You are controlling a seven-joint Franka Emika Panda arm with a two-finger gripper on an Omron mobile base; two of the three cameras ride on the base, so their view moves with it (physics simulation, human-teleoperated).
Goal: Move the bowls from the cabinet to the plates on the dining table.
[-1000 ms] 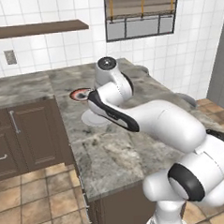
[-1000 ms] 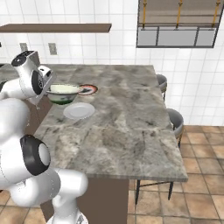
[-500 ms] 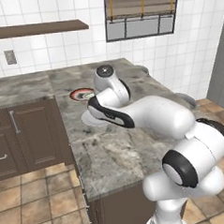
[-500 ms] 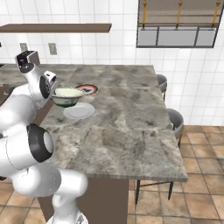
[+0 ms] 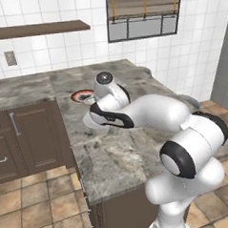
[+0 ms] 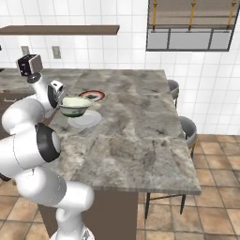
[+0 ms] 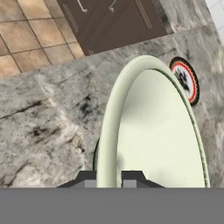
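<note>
One cream-white bowl with a greenish inside sits in the hand, whose two dark tips clench the bowl's rim at the bottom centre of the hand view, one tip on each side of the wall. In the right base view the bowl is held level at centre left of the frame, up and left of the white plate's centre and overlapping the plate's upper-left part; whether a gap remains under its foot is hard to judge from that angle. The white plate lies on the table, near the table's left edge in that view. Just behind it, toward the upper part of the frame, lies the red-rimmed plate with its dark centre, close to the white one but not touching it.

In the hand view the bowl fills the middle and right of the frame as a tall pale oval, the red-rimmed plate peeks out at its upper right, and mottled stone spreads to the left. Dark brown drawer units and tan floor tiles take the top of that frame.

In the left base view the white arm crosses the centre of the frame and hides the bowl; the red-rimmed plate shows at centre left, with an edge of the white plate below it.
</note>
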